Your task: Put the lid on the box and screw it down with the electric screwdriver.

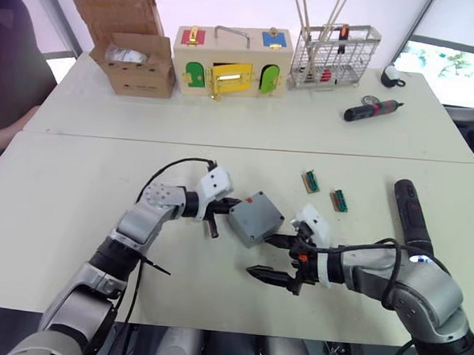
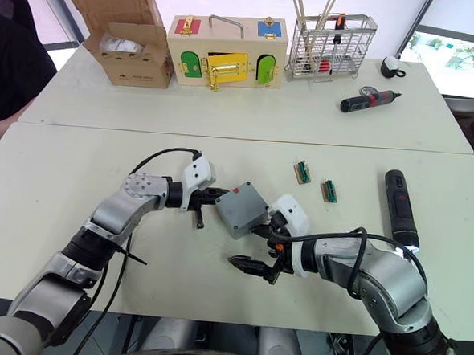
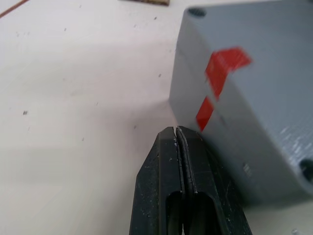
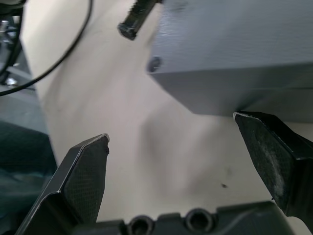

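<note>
The white table (image 1: 76,184) is made of two tops butted together, a seam running across between them. At its far edge stand an open cardboard carton (image 1: 132,54), a wooden box (image 1: 232,62) with coloured doors, and a wire basket (image 1: 335,55) holding sticks and tools.

The electric screwdriver (image 1: 412,217) lies flat on the near top, on the robot's right, well apart from the box; it is a thick dark stick with a lit spot at its near end. A smaller black-and-red screwdriver (image 1: 371,110) lies on the far top.

The box (image 1: 255,218) sits near the middle of the near top, between the two grippers, turned corner-on to the robot. It is grey and square, with a red mark on its upper face and round screw holes in the corners. The lid (image 4: 234,34) is seated on the box; the right wrist view shows a seam line along the side wall below it.

Two small green-and-brown parts (image 1: 311,181) lie just beyond the box toward the right.

The left arm reaches in with its elbow bent; the left gripper (image 3: 176,133) has its fingers pressed together, tips touching the box's side. The right forearm lies across the table; the right gripper (image 1: 275,258) is spread wide, one fingertip at the box's near edge, the other lower and clear of it.
</note>
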